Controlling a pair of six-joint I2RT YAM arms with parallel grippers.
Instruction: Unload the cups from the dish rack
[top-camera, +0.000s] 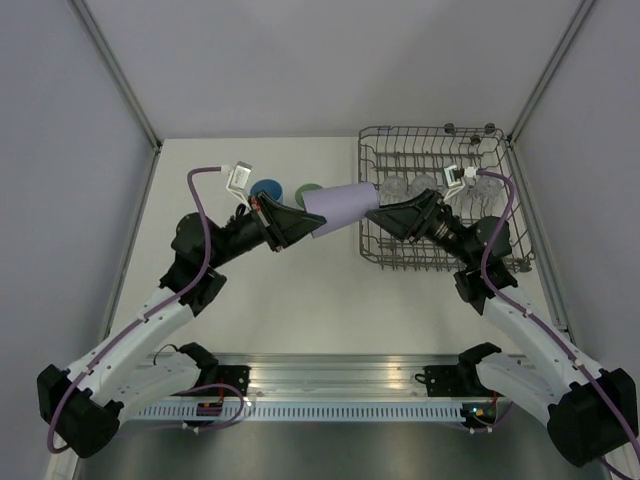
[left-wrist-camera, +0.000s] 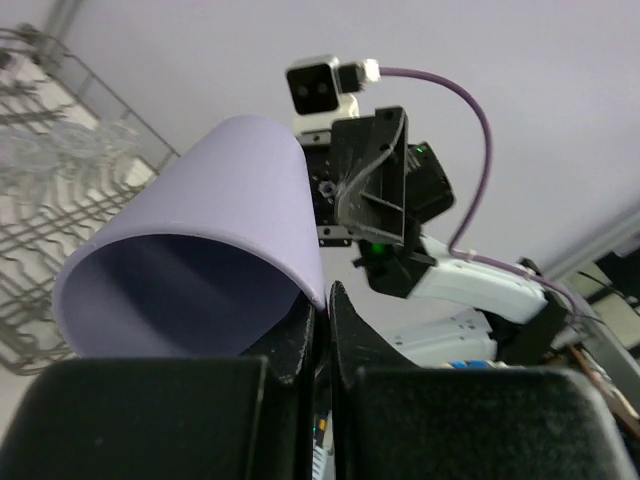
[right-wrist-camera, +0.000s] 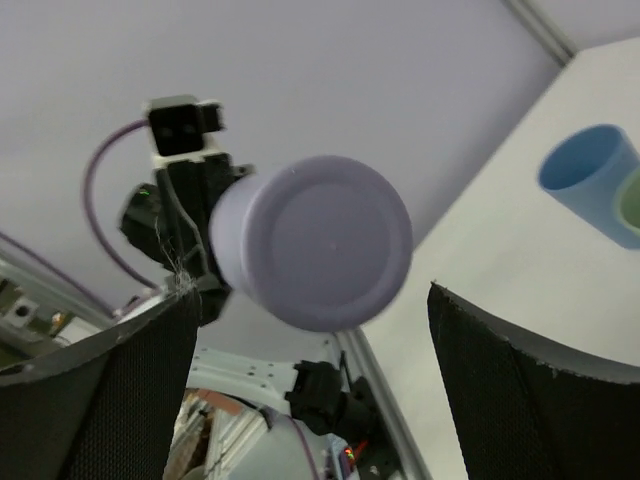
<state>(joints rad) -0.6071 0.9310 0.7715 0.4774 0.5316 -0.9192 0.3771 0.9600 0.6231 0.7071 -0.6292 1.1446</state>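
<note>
Your left gripper (left-wrist-camera: 322, 310) is clamped on the rim of the lavender cup (top-camera: 343, 207), holding it sideways in the air just left of the dish rack (top-camera: 362, 190). Your right gripper (top-camera: 383, 214) faces the cup's base, fingers spread wide. The blue cup (top-camera: 266, 189) stands on the table (top-camera: 300, 300).

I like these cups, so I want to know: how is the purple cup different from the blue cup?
The purple cup hangs in the air, pinched at its rim by the left gripper; the blue cup stands on the table. The purple cup lies on its side; the blue cup is upright, mouth up. One is pale purple, the other blue. Both are solid-coloured cups, and both are outside the dish rack.
</note>
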